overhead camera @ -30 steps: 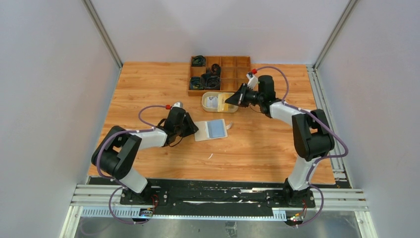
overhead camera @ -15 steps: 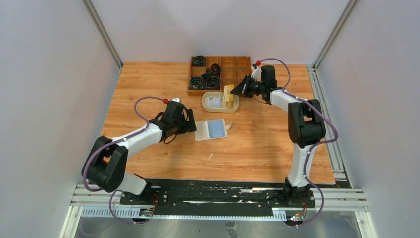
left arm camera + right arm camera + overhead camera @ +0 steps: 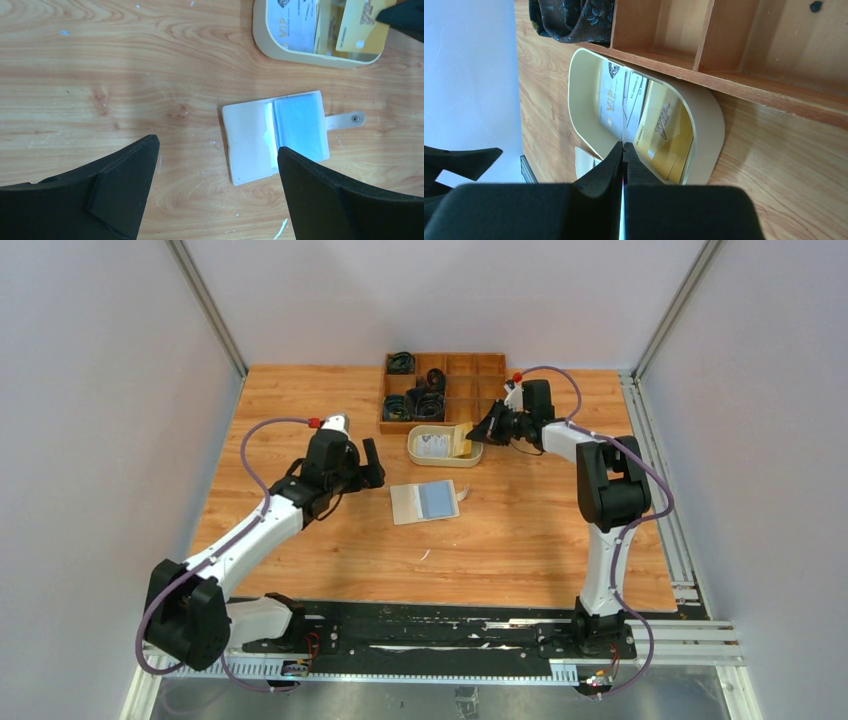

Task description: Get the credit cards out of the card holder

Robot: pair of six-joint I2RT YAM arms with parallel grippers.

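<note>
The left hand (image 3: 217, 149) hangs spread wide, empty, above bare woodgrain tabletop (image 3: 100, 75). Beyond it lies the flat beige card holder (image 3: 250, 145), unfolded, its pale blue plastic sleeves showing. The right hand (image 3: 623, 147), pinched closed, reaches the cream dish (image 3: 709, 125).

1. Card holder (image 3: 248, 145): a beige folding wallet, lying open and flat on the table (image 3: 125, 75), its closure tab stretched out to one side.
2. Credit cards: printed white-blue and gold rectangles, lying in the cream dish.
</note>
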